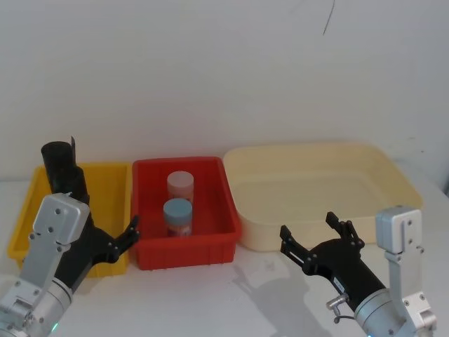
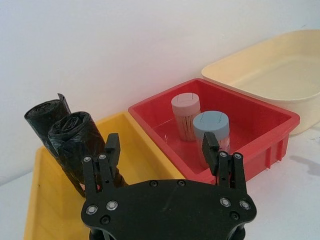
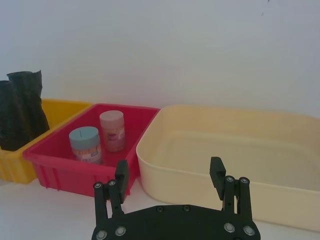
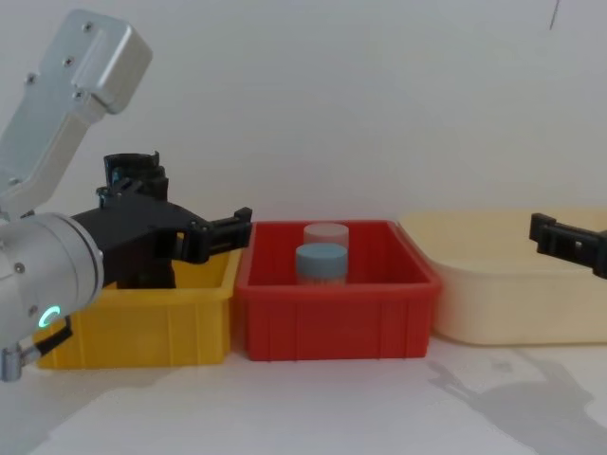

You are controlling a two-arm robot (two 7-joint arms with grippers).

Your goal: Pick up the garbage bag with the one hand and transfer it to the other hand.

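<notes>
Presently the garbage bag (image 2: pixel 75 145), a thick black roll of crinkled, glossy plastic with its coiled end facing up, stands on end in the yellow bin (image 2: pixel 35 200), touching a slimmer black roll (image 2: pixel 42 117) with a flared rim. The left end effector (image 2: pixel 161 145) hovers close in front of it with its fingers spread wide and nothing between them. The right end effector (image 3: pixel 169 170), likewise released and empty, hangs over the tabletop (image 1: pixel 245 295) before the cream tub (image 3: pixel 200 165).
</notes>
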